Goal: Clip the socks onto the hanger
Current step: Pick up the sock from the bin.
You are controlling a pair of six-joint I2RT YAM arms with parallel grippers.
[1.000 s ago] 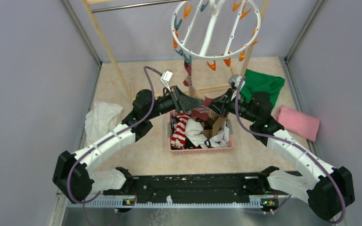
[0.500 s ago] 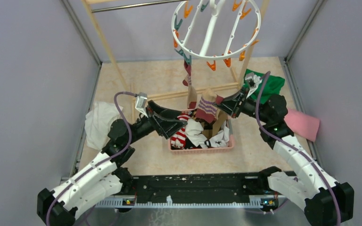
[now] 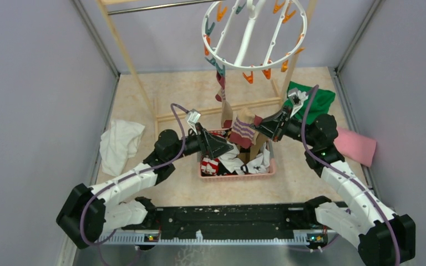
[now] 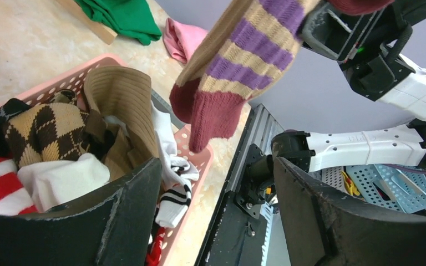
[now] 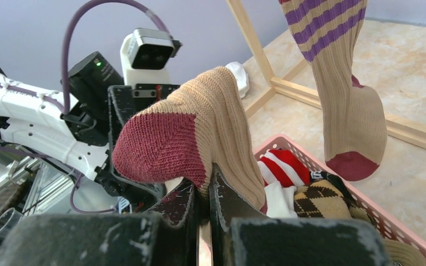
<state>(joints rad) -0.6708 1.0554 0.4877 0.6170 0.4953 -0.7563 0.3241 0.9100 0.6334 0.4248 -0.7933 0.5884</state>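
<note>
Right jaws clamp one striped sock [image 5: 199, 127]; another sock [image 5: 344, 111] hangs.

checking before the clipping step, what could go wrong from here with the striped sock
The right jaws pinch the striped sock only at a small fold, with most of it hanging free, so it may slip out on the way up to the hanger. The open left jaws sit close to its dangling end, above the basket; closing there could tug it loose.

Two arms [image 3: 127, 180], one hanger [image 3: 248, 34], one basket [image 3: 238, 175], three loose cloths [image 3: 121, 141].
</note>
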